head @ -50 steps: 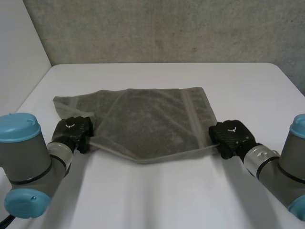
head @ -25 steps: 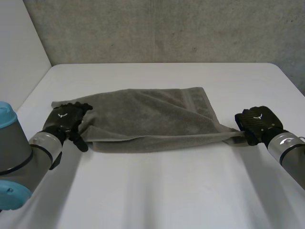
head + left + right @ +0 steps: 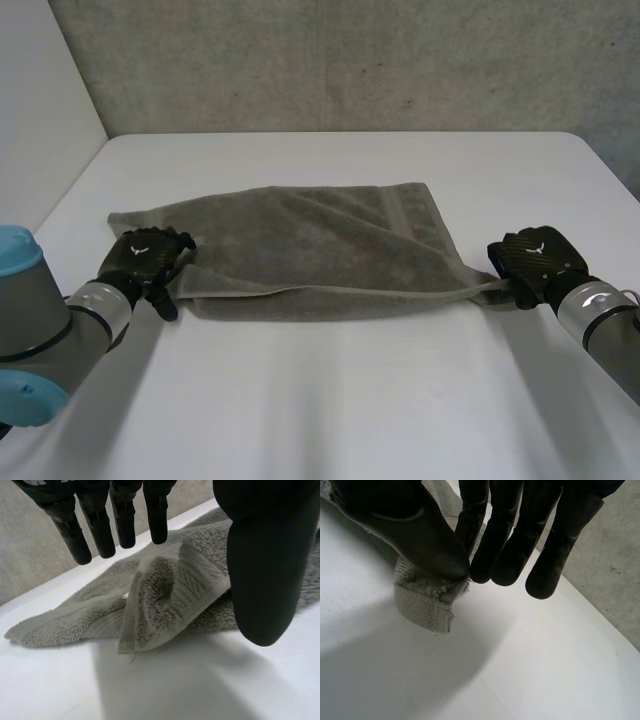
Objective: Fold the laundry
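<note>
In the head view, a doubled-over grey terry towel (image 3: pixel 320 250) lay across the middle of the white counter (image 3: pixel 350 400). The left robot hand (image 3: pixel 145 258) was at its left end and the right robot hand (image 3: pixel 530 262) at its drawn-out right corner. In the left wrist view, the left robot hand (image 3: pixel 260 570) hung with fingers straight and spread above the towel's corner (image 3: pixel 170 590) (nothing gripped). In the right wrist view, the right robot hand (image 3: pixel 435 535) pinched the towel's corner (image 3: pixel 427 602) between thumb and fingers.

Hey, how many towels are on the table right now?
1. The grey towel lies folded on the table: the right hand pinches one end corner, the open left hand is at the other end. Its folds might hide something smaller.
</note>
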Robot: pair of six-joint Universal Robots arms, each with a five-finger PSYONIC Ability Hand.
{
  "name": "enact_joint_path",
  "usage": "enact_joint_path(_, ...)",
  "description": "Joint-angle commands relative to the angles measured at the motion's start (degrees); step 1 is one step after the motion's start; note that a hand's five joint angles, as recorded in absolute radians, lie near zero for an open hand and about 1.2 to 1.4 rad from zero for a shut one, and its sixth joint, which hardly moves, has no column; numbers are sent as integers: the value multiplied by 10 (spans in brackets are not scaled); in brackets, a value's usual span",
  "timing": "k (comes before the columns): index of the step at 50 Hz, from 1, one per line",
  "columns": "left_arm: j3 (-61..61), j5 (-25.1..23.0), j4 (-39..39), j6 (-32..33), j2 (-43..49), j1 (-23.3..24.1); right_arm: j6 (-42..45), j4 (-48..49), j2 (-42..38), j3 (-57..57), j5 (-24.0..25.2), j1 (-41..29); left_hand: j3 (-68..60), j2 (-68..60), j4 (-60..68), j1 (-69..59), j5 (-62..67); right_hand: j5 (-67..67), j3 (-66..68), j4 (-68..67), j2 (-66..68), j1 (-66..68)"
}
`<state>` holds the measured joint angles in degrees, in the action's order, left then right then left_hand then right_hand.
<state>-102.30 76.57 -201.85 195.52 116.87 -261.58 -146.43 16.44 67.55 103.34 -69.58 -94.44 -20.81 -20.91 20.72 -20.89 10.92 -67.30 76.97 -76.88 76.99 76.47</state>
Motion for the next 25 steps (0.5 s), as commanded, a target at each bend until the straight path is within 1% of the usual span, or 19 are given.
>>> enact_joint_path(1,1,1,-60,0,24,1,0,0,0,4,0,0,-82,-81,83,-82,81,-27,30,-31,30,35)
enact_joint_path(2,3,1,-71,0,30,2,0,0,0,5,0,0,-119,-118,120,-118,118,-27,30,-31,30,35)
enact_joint_path(3,3,1,-71,0,30,2,0,0,0,5,0,0,-119,-118,120,-119,118,-27,30,-31,30,35)
enact_joint_path(5,10,1,-91,-1,41,2,0,0,1,5,0,0,-186,-185,187,-186,185,-27,30,-31,30,35)
enact_joint_path(8,14,1,-104,-1,45,2,0,0,1,6,-1,0,-215,-214,216,-214,214,-27,30,-31,30,35)
enact_joint_path(15,18,3,-121,-1,47,1,1,0,1,6,0,0,-257,-256,258,-256,256,-27,30,-31,30,35)
enact_joint_path(22,11,9,-154,-9,41,-1,1,0,1,6,0,0,-261,-260,262,-260,260,-27,30,-31,30,35)
enact_joint_path(25,10,7,-157,-7,42,-2,1,0,1,6,0,0,-257,-256,258,-257,256,-27,30,-31,30,35)
